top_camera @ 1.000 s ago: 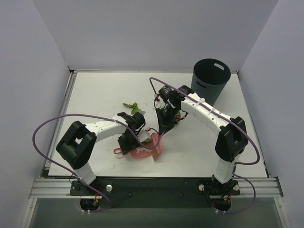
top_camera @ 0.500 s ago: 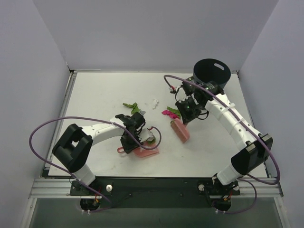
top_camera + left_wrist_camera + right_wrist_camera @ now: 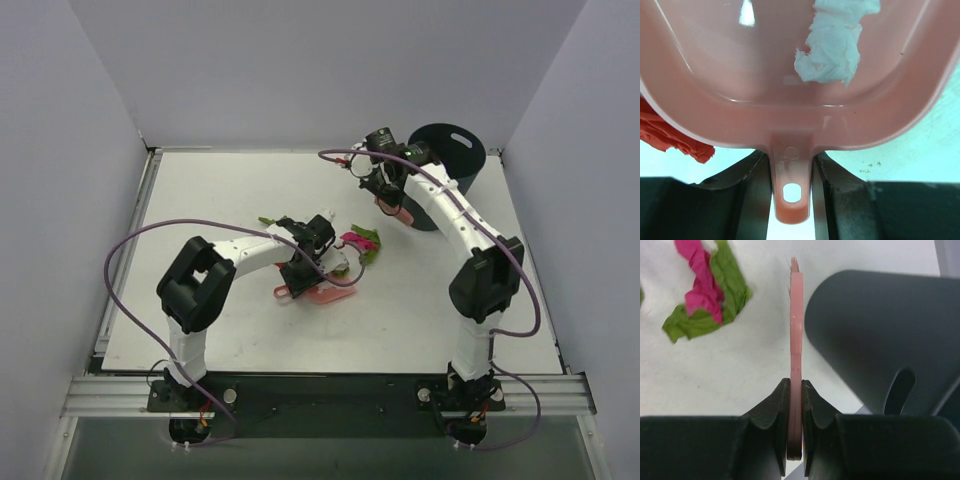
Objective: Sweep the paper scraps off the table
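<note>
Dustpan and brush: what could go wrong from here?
The brush in the right gripper hangs close beside the bin and could knock it. The white scrap lies loose in the dustpan; a tilt by the left gripper may spill it. The red scrap outside its rim may be missed.

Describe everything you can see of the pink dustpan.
The pink dustpan looks like glossy moulded plastic: a shallow tray with a raised curved rim and a short tab handle with a hanging hole. The left claw grips that handle from both sides. A crumpled white paper scrap lies inside; a red scrap sits beside its outer rim. It lies about level near the middle of the table.
</note>
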You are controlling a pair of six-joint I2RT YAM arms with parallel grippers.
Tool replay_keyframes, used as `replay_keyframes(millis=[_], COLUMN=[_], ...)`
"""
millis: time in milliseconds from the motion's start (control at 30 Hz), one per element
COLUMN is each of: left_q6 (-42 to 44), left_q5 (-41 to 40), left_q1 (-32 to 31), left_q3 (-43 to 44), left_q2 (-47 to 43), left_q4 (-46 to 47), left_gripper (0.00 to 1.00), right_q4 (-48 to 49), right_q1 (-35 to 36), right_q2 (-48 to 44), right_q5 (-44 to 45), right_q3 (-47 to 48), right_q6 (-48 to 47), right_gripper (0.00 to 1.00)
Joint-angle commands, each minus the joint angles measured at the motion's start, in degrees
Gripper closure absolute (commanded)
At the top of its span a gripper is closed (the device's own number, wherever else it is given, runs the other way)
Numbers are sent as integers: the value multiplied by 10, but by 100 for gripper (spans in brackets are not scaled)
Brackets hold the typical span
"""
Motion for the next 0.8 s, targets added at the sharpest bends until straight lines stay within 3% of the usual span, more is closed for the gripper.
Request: replay_keyframes(millis=[0, 267, 567, 767], left_q6=[-25, -34, -24, -22], left_q5=[-18, -31, -24, -12], left_q1=[-2, -1, -2, -4], left_q3=[55, 126, 171, 171], left_q2=[30, 94, 125, 126], left_q4=[-24, -64, -84, -80], left_gripper=[100, 100, 100, 100], right_q4=[21, -9, -121, -132], right_q1=[-5, -4, 23, 46], right_q2=[71, 125, 114, 103], right_q5=[38, -26, -156, -202], right_q3=[84, 109, 118, 111], right_q6=[-47, -40, 81, 142], right_gripper=[100, 100, 100, 100])
